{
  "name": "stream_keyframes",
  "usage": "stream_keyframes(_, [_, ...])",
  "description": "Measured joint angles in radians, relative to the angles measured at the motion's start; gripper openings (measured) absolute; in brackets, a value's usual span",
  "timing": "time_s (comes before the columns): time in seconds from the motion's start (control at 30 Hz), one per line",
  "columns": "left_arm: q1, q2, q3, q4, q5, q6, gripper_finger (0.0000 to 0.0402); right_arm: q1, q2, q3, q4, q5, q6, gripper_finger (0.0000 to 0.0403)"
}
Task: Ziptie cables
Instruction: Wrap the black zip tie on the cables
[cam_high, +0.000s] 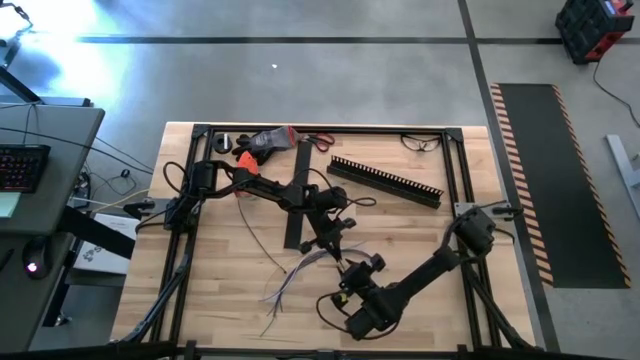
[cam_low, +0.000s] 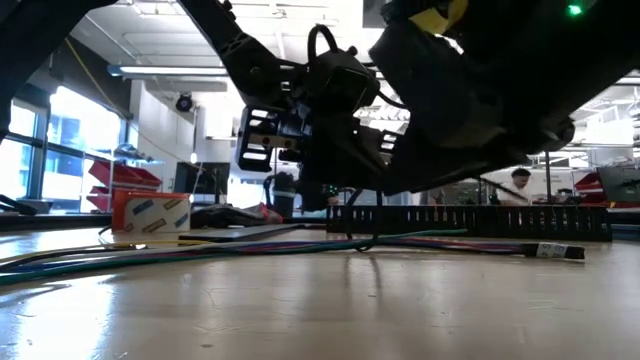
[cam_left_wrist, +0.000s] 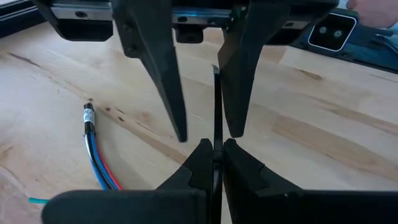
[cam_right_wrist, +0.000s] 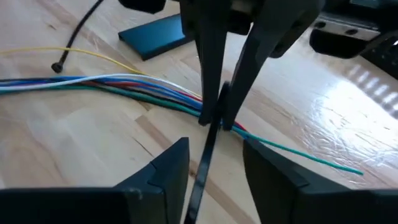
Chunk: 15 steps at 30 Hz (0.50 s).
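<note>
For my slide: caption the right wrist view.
Left claw pinches a black ziptie over the cables; right claw open.

You have one bundle of cables on the tabletop. One black slotted channel. One flat black strip. Two arms over it, one left gripper and one right gripper. One thin black tie.

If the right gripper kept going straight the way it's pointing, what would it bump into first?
Probably the black zip tie standing between the open right gripper fingers, then the left gripper pinching it over the cables. Depth is hard to judge, so this is a best guess.
</note>
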Motion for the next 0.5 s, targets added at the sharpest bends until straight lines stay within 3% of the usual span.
stream_keyframes(0.5, [0.000, 0.000, 0.000, -0.001, -0.001, 0.000, 0.0005, -0.006, 0.000, 0.000, 0.018, 0.029, -0.001, 0.0013])
